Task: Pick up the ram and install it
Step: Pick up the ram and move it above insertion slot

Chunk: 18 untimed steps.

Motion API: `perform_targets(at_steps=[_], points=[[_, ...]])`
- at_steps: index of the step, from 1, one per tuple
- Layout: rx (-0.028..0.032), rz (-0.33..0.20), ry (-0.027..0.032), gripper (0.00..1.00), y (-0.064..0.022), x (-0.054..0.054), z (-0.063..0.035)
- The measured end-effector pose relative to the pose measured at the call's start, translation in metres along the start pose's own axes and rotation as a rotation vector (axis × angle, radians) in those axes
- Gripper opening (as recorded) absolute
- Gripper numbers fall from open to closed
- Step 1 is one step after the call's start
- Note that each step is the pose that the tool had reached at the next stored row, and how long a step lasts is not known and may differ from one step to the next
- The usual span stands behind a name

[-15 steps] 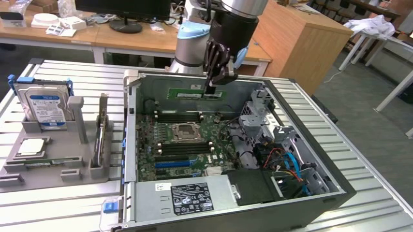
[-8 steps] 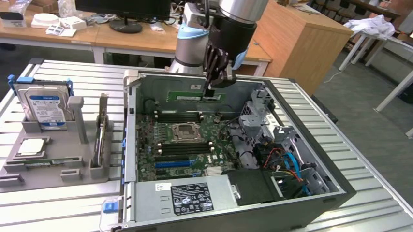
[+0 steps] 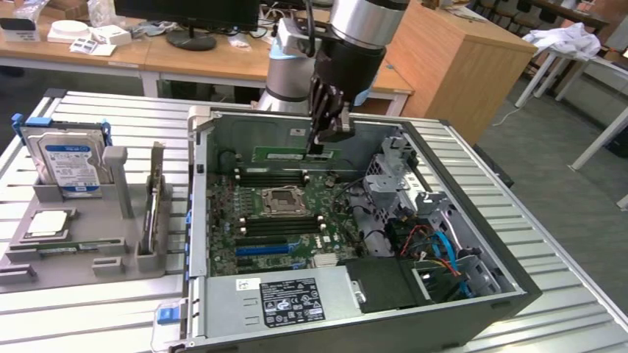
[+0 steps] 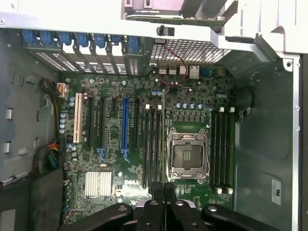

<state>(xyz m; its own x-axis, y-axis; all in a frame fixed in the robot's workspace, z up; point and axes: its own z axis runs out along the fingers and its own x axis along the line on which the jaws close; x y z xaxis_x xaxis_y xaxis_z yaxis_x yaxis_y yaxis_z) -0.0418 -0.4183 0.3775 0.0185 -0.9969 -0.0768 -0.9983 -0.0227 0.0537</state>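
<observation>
Thin green ram (image 3: 284,154) (seemingly) between black fingers (image 4: 156,192)

no text, brand or number is legible. printed surfaces are listed below.

- hard drive (image 3: 70,158), standing in the grey holder (image 3: 88,254): blue-and-white label, print too small to read.
- power supply (image 3: 228,305): black label (image 3: 291,302) with white print and symbols, not readable. the small white sticker (image 3: 247,284) just beside it is not readable.
- case wall (image 4: 262,144), wrist view: white sticker (image 4: 275,186) with dark print, not readable.
</observation>
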Motion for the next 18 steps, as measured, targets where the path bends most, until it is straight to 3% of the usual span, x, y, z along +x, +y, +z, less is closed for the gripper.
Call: perform_targets(at_steps=[5, 18], points=[[0.0000, 0.000, -0.0011, 0.12, -0.0003, 0.0004, 0.0060], [0.0000, -0.001, -0.0011, 0.12, -0.0074, 0.0006, 0.0058]])
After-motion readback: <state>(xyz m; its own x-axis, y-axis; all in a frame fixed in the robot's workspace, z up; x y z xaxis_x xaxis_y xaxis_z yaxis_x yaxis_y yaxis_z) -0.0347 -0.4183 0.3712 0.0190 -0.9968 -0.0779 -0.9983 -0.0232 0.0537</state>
